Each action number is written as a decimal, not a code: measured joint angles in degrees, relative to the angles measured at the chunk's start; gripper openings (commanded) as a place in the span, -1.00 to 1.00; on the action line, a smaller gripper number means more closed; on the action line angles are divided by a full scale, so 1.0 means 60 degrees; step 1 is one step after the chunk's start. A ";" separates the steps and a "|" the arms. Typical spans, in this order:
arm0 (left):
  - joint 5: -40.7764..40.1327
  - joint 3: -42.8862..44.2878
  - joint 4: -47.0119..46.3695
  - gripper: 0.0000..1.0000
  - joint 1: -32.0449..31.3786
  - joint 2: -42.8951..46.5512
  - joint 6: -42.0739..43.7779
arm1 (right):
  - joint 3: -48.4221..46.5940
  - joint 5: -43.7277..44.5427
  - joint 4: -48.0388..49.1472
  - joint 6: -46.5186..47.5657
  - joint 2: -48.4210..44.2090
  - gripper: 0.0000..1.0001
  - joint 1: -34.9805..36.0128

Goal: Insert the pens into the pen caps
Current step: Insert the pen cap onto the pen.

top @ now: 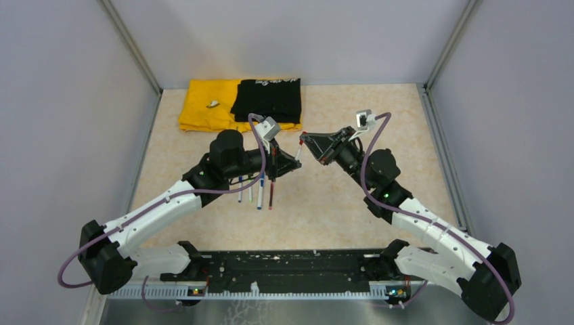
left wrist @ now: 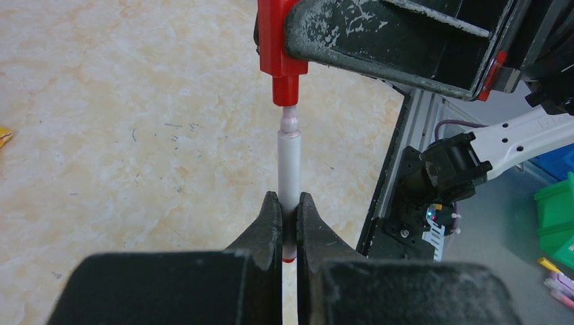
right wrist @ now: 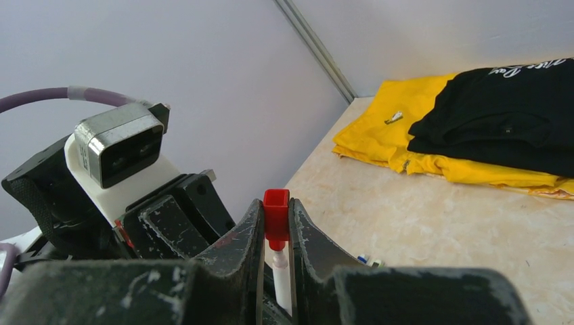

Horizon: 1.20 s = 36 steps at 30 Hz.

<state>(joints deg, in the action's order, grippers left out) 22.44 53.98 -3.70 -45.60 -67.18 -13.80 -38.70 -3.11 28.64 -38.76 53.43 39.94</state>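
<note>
Left gripper (left wrist: 289, 227) clamped tight on a white pen (left wrist: 290, 166), barrel pointing straight out from its jaws. Right gripper (right wrist: 276, 233) pinches a red cap (right wrist: 276, 217), jaws nearly shut, directly facing the left. Pen's pink tip meets the cap's mouth. Other pens (top: 256, 193) lie on the table below the left gripper.

black shirt (right wrist: 504, 128) | white print along its folded edge | too blurred to read
</note>
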 measured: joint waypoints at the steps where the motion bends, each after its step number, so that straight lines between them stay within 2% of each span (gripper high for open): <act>1: -0.0011 0.0000 0.0004 -1.00 0.0000 0.0000 0.0000 | 0.0000 0.0000 -0.0004 0.0018 0.0000 -1.00 0.0000; 36: -0.0189 0.0000 0.0153 -1.00 -0.0004 0.0000 0.0022 | -0.0124 -0.0437 -0.0608 0.0528 0.0044 -1.00 0.0000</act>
<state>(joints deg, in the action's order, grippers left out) 21.30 53.98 -2.79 -45.63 -67.18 -13.67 -39.44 -5.74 24.99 -35.59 53.69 39.94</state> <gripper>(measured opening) 0.041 0.126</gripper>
